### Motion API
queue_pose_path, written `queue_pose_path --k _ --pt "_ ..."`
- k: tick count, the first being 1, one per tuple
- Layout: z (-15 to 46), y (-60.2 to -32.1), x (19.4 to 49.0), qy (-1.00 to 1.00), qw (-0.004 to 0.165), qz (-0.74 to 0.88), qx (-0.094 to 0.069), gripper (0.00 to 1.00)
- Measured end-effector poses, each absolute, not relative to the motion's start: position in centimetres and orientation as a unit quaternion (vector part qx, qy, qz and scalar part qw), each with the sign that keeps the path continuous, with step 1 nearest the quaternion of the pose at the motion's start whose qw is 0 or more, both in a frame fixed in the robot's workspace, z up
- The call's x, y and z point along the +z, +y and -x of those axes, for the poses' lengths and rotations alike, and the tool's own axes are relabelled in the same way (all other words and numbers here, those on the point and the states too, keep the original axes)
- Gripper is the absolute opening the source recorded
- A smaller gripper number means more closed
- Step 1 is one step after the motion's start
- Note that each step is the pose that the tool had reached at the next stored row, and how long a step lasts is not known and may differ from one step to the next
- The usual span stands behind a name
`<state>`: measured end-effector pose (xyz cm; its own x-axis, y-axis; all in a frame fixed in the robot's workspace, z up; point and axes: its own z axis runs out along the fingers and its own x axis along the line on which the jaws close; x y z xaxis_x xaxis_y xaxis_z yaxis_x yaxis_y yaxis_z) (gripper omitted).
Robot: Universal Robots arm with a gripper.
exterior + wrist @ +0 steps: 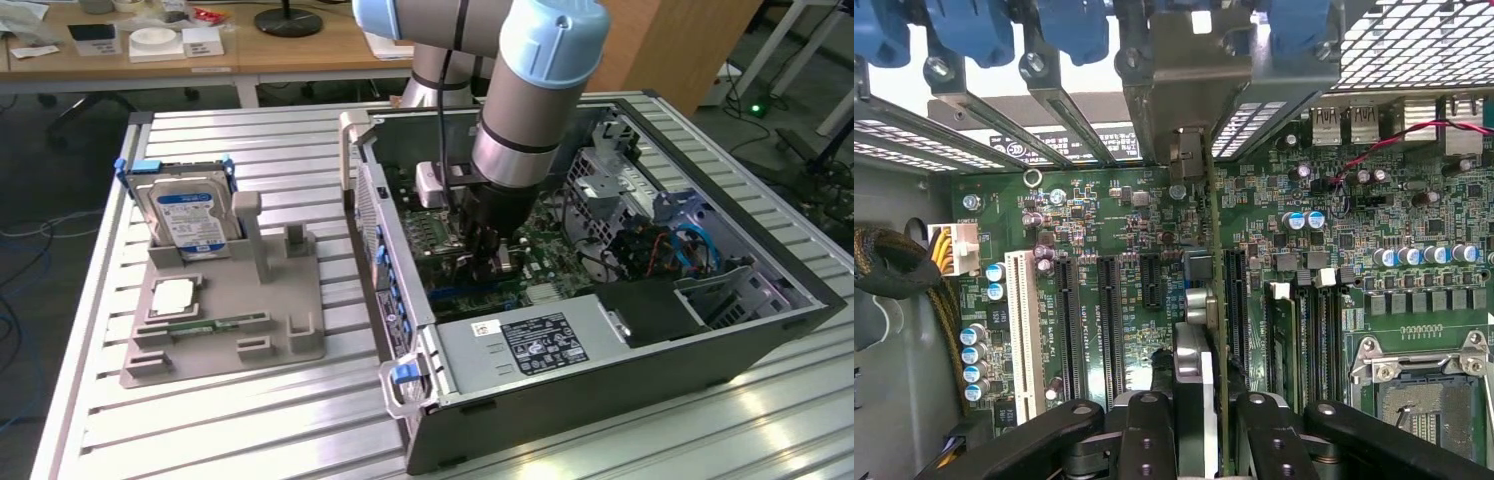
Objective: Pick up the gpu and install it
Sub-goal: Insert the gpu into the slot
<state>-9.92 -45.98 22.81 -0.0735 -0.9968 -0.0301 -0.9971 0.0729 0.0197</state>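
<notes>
Gpu (1204,290) stood on edge inside the open computer case (747,330), clamped between the two black fingers (1144,425) of the end effector (1199,412), which was closed narrowly on its upper edge. It hung upright over the green motherboard (1104,210), beside the row of black expansion slots (1109,320) and a long white slot (1024,340); its metal end bracket lay against the rear wall of the case. Whether its lower edge had entered a slot could not be told. On the bench (200,430), at the exterior view's left of the case, a grey holder (267,345) carried an upright hard drive (187,215) and a flat memory stick (220,325). A power supply (534,345) occupied the near corner of the case.
</notes>
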Motion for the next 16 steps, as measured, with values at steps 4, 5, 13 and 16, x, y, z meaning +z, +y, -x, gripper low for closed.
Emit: queue_pose_path --k 4,5,13,16 --pt "9.92 -45.97 22.74 0.732 0.004 0.681 0.018 0.28" --pt "9.92 -45.97 22.69 0.732 0.004 0.681 0.017 0.28" --pt "9.93 -45.98 22.32 0.732 0.004 0.681 0.018 0.28" --pt "9.92 -45.95 22.54 0.732 0.005 0.681 0.018 0.28"
